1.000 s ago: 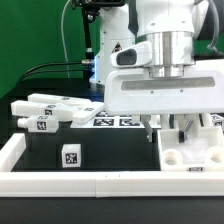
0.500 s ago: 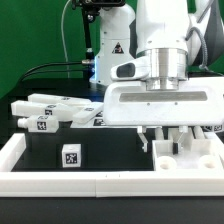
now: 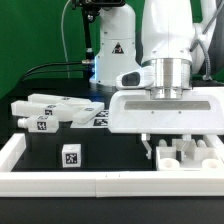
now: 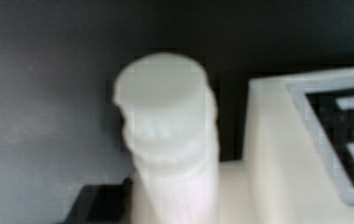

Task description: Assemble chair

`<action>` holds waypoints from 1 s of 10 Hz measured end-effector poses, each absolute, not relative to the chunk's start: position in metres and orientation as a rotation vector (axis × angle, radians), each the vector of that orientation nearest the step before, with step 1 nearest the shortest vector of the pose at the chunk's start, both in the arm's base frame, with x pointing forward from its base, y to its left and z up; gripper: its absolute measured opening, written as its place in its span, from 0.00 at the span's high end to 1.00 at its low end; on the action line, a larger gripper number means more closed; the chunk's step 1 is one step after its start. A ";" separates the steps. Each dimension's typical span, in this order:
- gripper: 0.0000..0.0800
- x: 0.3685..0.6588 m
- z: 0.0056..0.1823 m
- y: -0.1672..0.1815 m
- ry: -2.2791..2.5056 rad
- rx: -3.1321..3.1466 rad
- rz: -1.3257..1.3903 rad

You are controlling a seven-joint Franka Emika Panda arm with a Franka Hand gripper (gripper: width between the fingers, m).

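Observation:
In the exterior view my gripper (image 3: 168, 142) hangs low over a white chair part with round sockets (image 3: 186, 157) at the right, its fingertips down at that part's left wall. The wrist view shows a white round leg (image 4: 167, 120) with a ribbed end running up from between the jaws, beside a white tagged block (image 4: 316, 130). One dark finger (image 4: 99, 205) lies close against the leg; the other is hidden, so the grip is unclear. More white tagged chair parts (image 3: 50, 108) lie in a heap at the exterior view's left. A small tagged cube (image 3: 70, 156) stands in front of them.
The marker board (image 3: 106, 121) lies behind the gripper. A long white border rail (image 3: 90, 184) runs along the front and turns up the left side (image 3: 10, 152). The arm's base (image 3: 112, 50) and cables stand at the back against a green wall.
The gripper has come down towards the socketed part. The heap and the cube have not moved.

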State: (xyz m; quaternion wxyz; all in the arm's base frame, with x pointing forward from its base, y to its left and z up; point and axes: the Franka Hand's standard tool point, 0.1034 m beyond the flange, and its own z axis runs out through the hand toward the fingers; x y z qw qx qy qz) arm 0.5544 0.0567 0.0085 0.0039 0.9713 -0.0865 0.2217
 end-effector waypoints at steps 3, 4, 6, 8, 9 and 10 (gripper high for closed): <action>0.22 0.555 0.009 0.056 -0.267 3.044 0.693; 0.22 0.553 0.016 0.059 -0.270 3.077 0.603; 0.19 0.551 0.045 0.064 -0.279 3.108 0.567; 0.19 0.544 0.055 0.061 -0.314 3.171 0.294; 0.19 0.547 0.055 0.061 -0.346 3.186 0.184; 0.19 0.550 0.056 0.062 -0.346 3.195 0.135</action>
